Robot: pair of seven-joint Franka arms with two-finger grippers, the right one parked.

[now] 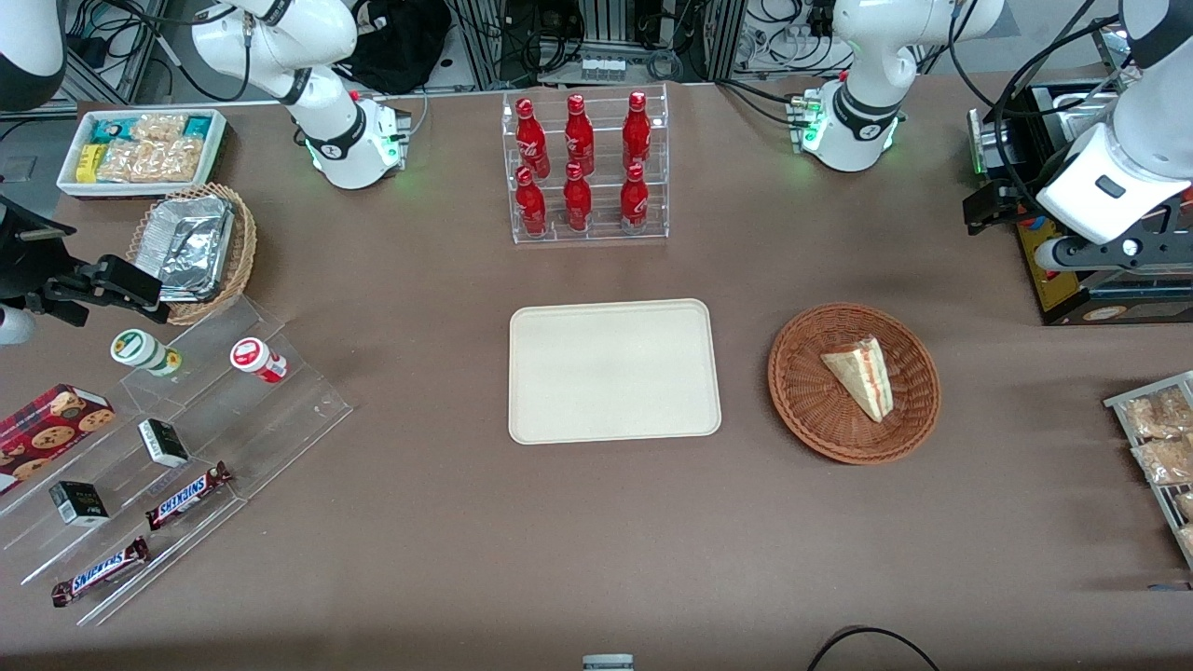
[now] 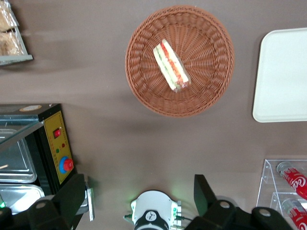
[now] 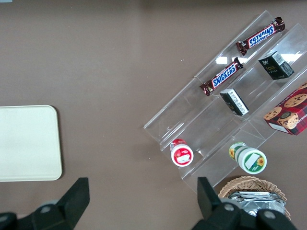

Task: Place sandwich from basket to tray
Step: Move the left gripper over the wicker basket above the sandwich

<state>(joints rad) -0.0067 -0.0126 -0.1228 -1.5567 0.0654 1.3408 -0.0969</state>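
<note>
High above the working arm's end of the table hangs the gripper (image 2: 136, 199), fingers spread apart and empty. Inside the round reddish-brown wicker basket (image 1: 802, 391) lies the triangular white-bread sandwich (image 1: 862, 375), untouched, at three o'clock from the bare cream rectangular tray (image 1: 614, 370).

A clear acrylic rack (image 1: 589, 168) holds six red cola bottles (image 1: 578, 135) in two tiers. Toward the parked arm's end, a white rectangular bin (image 1: 142, 151) holds snack packets, and a tan wicker basket (image 1: 198, 252) nearer the front camera holds silver foil trays. Clear stepped shelves (image 1: 177, 457) carry two Snickers bars (image 1: 186, 496), small dark boxes (image 1: 163, 442), two round-lidded cups (image 1: 258, 360), possibly yoghurt, and a red cookie box (image 1: 51, 424).
</note>
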